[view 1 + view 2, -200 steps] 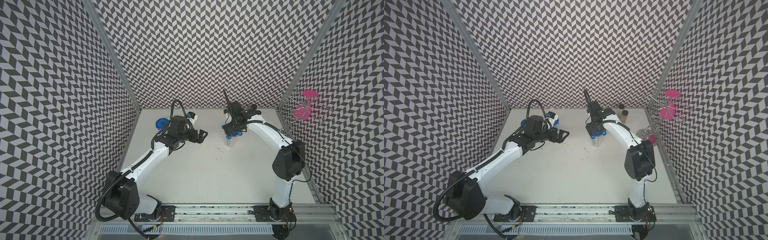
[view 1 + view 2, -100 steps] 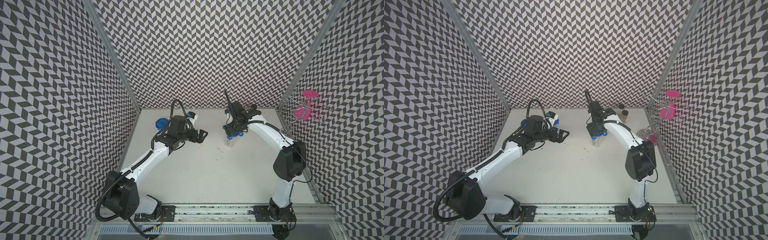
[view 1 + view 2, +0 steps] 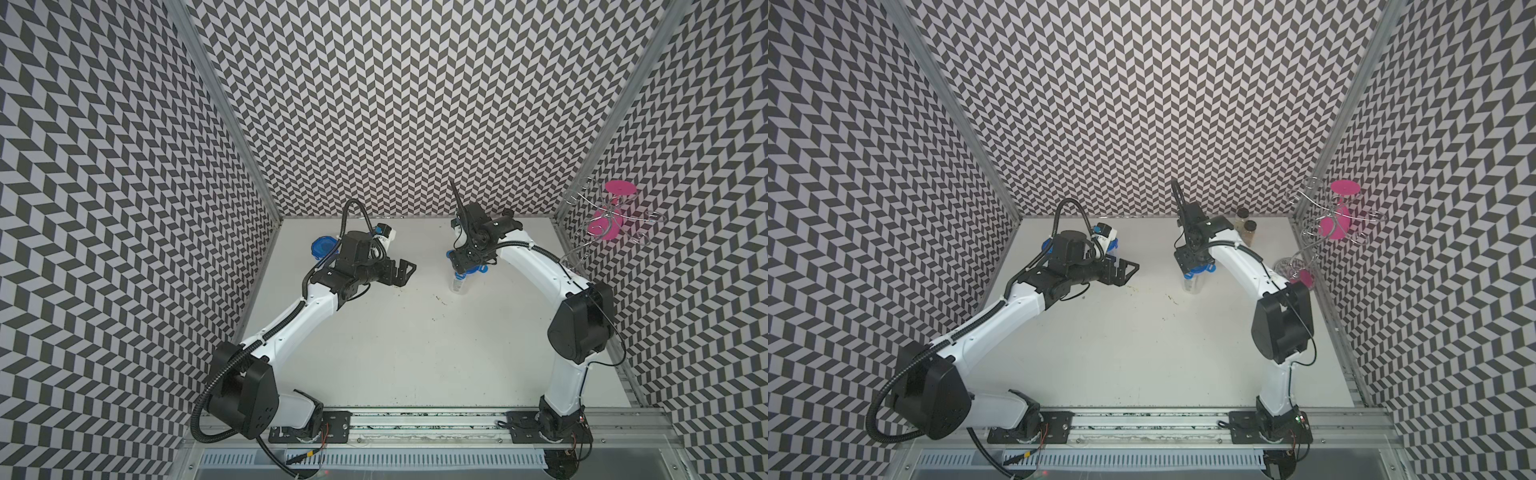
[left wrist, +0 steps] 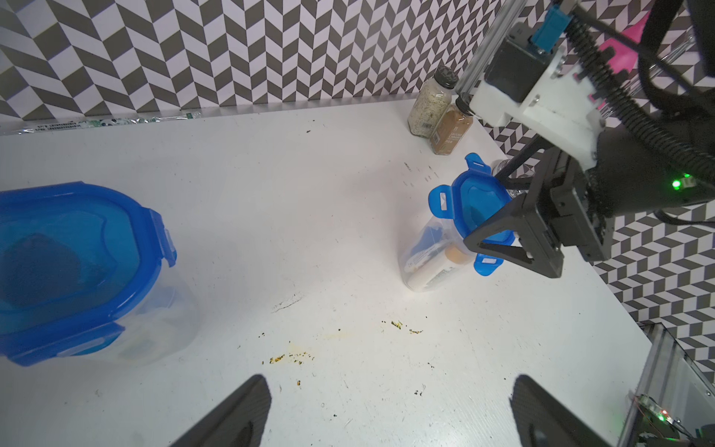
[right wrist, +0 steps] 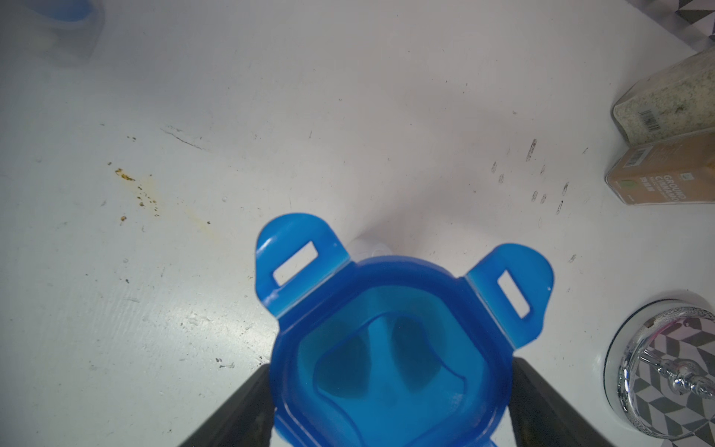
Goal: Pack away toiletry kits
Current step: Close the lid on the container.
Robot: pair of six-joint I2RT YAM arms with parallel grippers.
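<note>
1. The right gripper [image 5: 390,391] hangs straight over the clear cup [image 4: 425,263]. Its jaws are closed in on the blue lid [image 5: 387,348], 1 against each side as far as the wrist view shows.
2. The cup stands upright on the counter [image 3: 415,353], toward 1 o'clock from its middle in both top views. Inside it are a white tube, a gold cap and something blue.
3. The step in hand, I'd say, is seating that lid. The 2 tabs I can see clearly flare outward, unlatched (whether the lid lies flat on the rim I cannot tell).
4. To do it well, centre the lid over the rim and keep it level, then press straight down. A sideways shove could tip so tall and light a cup.
5. The left gripper [image 4: 389,387] hovers at 9 o'clock of the cup, well apart, with its jaws spread wide and empty. It looks well placed to steady the cup's wall or fold the tabs down.
6. Mind the neighbours. The spice jars [image 4: 429,104] stand near the cup at 1 o'clock. A second cup [image 4: 77,271], its tabs already folded down, sits off at 10 o'clock.
</note>
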